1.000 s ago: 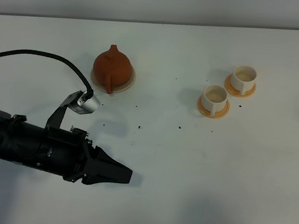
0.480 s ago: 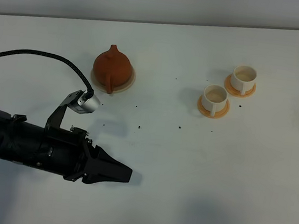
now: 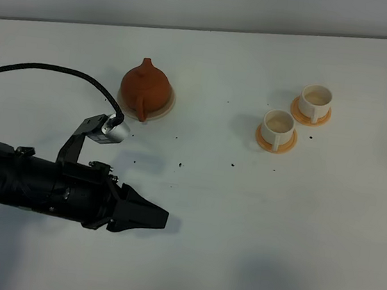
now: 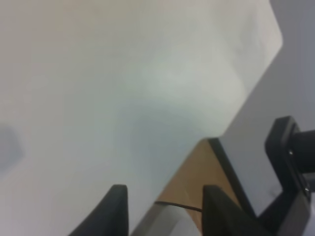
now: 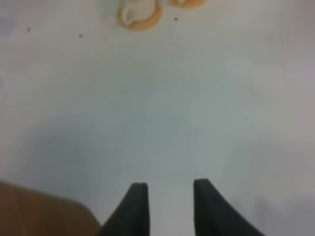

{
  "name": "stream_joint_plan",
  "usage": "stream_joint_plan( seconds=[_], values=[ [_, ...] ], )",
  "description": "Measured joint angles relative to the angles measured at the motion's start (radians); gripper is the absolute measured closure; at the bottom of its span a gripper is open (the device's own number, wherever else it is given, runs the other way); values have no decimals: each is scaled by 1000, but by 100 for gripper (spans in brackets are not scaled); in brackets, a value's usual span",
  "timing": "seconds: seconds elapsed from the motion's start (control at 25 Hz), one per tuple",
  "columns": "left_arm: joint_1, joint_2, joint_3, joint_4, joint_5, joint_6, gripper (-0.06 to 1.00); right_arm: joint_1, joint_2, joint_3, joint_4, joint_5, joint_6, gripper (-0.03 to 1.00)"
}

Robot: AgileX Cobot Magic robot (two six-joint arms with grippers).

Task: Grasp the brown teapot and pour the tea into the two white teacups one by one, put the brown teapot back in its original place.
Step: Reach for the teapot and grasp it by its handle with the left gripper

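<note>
Our left gripper (image 3: 163,218) hovers above the table (image 3: 241,213), jaws parted and empty. Our right gripper (image 5: 167,196) is also part-open and empty. Well apart, the brown teapot (image 3: 145,87) sits on its coaster (image 3: 169,105), handle towards us, probably for grasping. The two white teacups (image 3: 278,124) wait on saucers (image 3: 275,146).

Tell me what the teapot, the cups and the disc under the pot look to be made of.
Brown teapot: likely unglazed clay, matte orange-brown, no shine. Two white teacups: probably glazed ceramic, smooth cream walls. Disc under the pot: beige and flat, perhaps wood or cork; too small to tell.
</note>
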Motion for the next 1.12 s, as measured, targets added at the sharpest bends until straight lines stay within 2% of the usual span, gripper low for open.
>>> stream_joint_plan(
  seconds=[0.32,0.44,0.68,1.12],
  values=[
    [0,2,0,-5,-35,0,59,-278,-30,0,27,-2,0,74],
    [0,2,0,-8,-51,0,59,-335,-58,0,28,-3,0,74],
    [0,2,0,-8,-100,1,59,-395,-91,0,33,-3,0,73],
    [0,2,0,-8,-104,1,59,-402,-91,0,34,-3,0,73]
  ],
)
